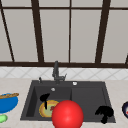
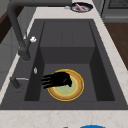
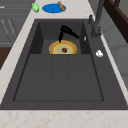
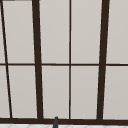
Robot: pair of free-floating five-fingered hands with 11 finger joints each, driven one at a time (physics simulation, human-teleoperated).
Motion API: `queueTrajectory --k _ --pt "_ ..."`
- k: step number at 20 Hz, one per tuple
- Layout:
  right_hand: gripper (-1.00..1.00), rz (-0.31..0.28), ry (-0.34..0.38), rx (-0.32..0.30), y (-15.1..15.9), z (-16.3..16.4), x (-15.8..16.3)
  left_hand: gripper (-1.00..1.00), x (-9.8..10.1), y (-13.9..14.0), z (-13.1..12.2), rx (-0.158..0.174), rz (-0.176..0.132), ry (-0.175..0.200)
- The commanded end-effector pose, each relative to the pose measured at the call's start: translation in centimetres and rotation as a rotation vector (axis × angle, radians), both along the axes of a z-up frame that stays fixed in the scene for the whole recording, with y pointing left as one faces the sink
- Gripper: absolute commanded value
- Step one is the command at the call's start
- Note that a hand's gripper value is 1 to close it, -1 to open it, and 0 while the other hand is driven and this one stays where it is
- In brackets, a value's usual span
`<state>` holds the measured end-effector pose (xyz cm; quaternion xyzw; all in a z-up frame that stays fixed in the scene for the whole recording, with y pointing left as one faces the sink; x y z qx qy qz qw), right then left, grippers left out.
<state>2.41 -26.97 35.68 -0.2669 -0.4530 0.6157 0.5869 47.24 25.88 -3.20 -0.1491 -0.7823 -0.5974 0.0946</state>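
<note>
The left hand [image 2: 58, 79] hovered over the yellow plate [image 2: 75, 90] in the sink [image 2: 67, 32], fingers straight, seemingly just above it; the right hand [image 1: 105, 112], curled, hung near the sink's front rim.

Even, bright render light; pale window [image 4: 70, 32] backlit; faint shadows in sink [image 1: 87, 100]; soft blur throughout.
</note>
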Motion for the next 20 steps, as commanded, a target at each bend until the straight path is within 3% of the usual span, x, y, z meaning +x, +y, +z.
queueTrajectory --k 1,20 --pt "0.00 0.000 0.000 0.000 0.0 0.0 0.0 -1.00 0.0 0.2 -0.4 0.125 -0.017 -0.016" --pt "0.00 0.000 0.000 0.000 0.0 0.0 0.0 -1.00 0.6 1.5 -2.3 0.382 0.048 -0.011"
